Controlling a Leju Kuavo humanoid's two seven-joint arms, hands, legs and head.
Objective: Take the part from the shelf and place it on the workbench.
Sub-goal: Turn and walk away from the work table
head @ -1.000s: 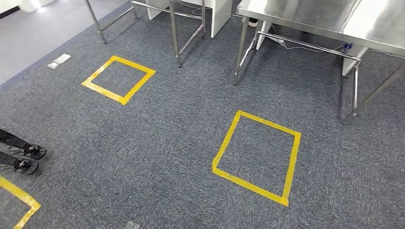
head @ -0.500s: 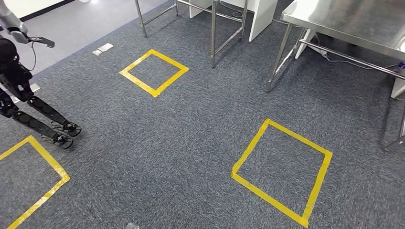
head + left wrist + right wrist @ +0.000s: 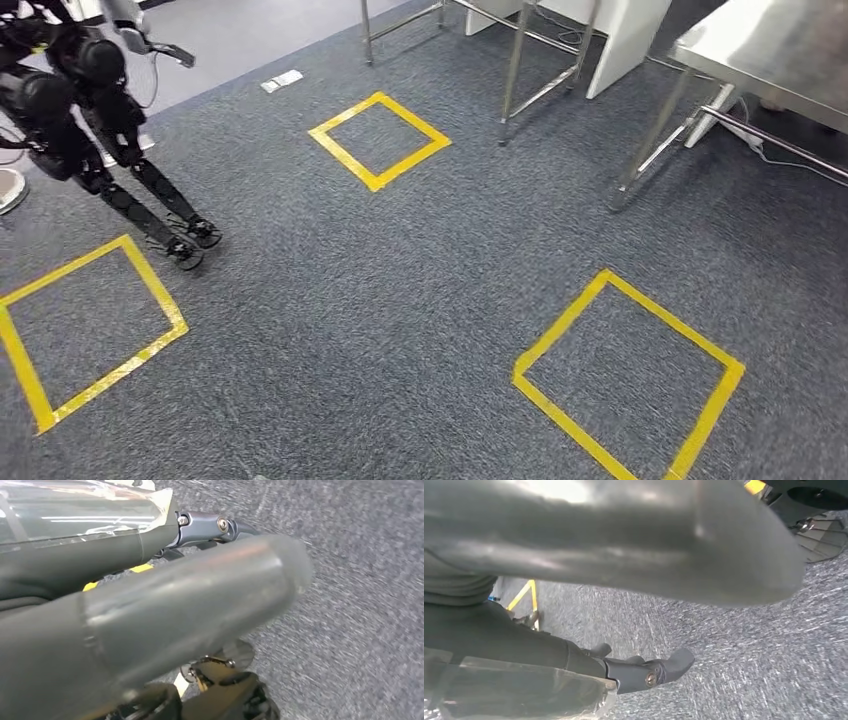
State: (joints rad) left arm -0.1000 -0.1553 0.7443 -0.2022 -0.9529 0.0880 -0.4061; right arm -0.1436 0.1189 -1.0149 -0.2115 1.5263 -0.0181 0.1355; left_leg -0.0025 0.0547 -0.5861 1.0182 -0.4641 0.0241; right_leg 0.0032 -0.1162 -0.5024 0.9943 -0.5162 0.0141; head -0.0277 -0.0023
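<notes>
Hands: left hand (image 3: 150, 610) and right hand (image 3: 624, 535) hang blurred, grip unreadable, no part visible; steel bench (image 3: 770, 50) lies at two o'clock.

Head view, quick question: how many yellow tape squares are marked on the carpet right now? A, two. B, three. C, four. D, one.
B: the head view shows three yellow tape squares on the grey carpet, one at the near left, one farther back by the table legs, and one at the near right.
</notes>
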